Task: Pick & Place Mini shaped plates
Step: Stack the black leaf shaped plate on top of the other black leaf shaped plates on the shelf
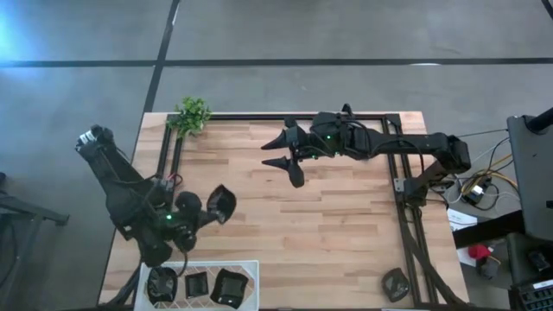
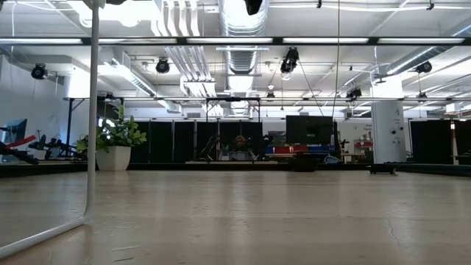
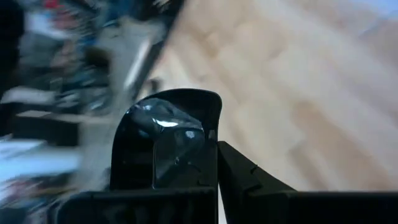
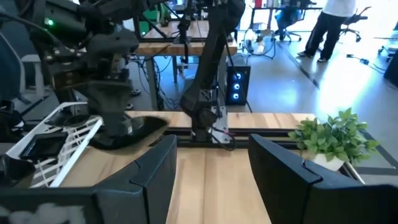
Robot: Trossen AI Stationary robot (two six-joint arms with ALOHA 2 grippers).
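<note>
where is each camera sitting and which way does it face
high: overhead, facing straight down; both arms, left gripper shut on a mini plate, right gripper open.
low: tabletop height, facing the room; no arm shows.
left wrist: past its fingers onto the plate.
right wrist: across the table at the left arm.
Shared: plant in high and right wrist.

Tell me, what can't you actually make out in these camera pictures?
- White basket: high view, bottom edge cuts it off; a full count of plates inside is impossible.
- Held plate: left wrist view, the left gripper's fingers hide its lower part; surroundings blurred.
- Dark object near the table's right corner: high view, too small to identify.
- Low view: no arms or plates appear.
</note>
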